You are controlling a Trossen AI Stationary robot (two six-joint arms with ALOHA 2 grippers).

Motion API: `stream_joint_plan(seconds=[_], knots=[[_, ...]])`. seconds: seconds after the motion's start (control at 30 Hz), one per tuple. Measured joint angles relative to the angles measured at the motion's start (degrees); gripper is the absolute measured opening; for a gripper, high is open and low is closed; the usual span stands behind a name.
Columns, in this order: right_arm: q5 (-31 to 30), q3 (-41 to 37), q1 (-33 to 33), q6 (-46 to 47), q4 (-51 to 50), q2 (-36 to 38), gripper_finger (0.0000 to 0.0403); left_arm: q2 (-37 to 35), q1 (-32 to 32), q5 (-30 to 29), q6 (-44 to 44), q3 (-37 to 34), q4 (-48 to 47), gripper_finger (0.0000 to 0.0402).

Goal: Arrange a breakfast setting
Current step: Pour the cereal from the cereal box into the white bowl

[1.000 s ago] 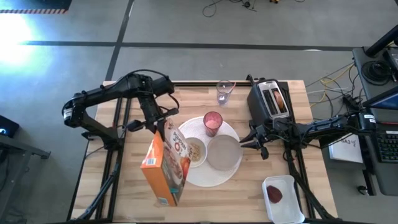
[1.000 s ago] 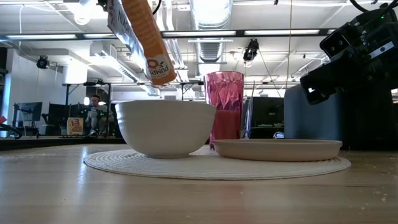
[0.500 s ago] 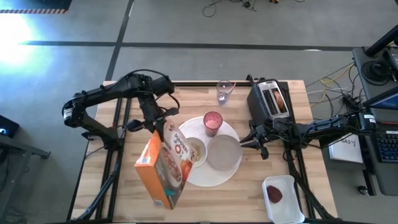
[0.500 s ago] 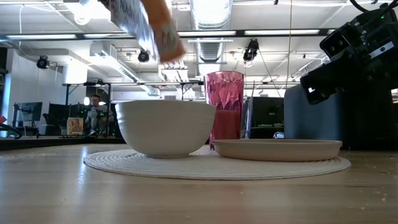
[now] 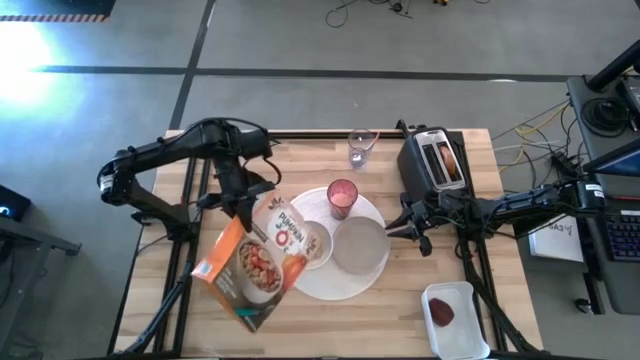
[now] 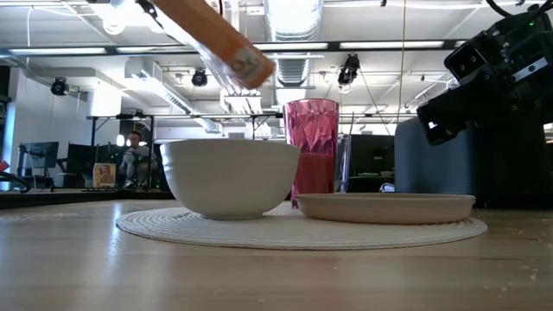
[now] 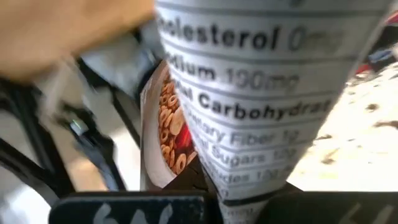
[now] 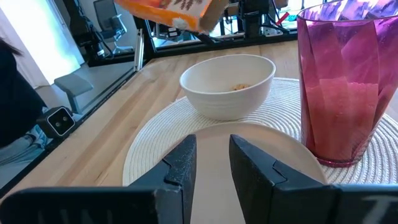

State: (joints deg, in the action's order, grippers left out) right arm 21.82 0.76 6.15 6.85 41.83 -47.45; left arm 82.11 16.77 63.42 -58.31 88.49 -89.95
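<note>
We see the left gripper [image 5: 243,196] clamped tight on a tilted cereal box [image 5: 255,268], held above & just beside the small white bowl [image 5: 315,243]. Right gripper [image 5: 409,229], fingers part-open on nothing, waits near the small pale round plate [image 5: 360,247], beside bowl. Pink cup [image 5: 342,198] behind bowl.

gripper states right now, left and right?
Left gripper: shut on the cereal box, held tilted above the table beside the small white bowl.
Right gripper: open, holding nothing, at the rim of the small pale round plate.
</note>
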Motion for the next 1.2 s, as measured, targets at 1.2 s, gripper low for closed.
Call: stream_joint_plan(seconds=[1.2], knots=[[0.0,-0.01,0.0,0.0,-0.01,-0.01,0.0073,-11.41,-1.44,-29.2,33.57,-0.02,10.96,0.0]])
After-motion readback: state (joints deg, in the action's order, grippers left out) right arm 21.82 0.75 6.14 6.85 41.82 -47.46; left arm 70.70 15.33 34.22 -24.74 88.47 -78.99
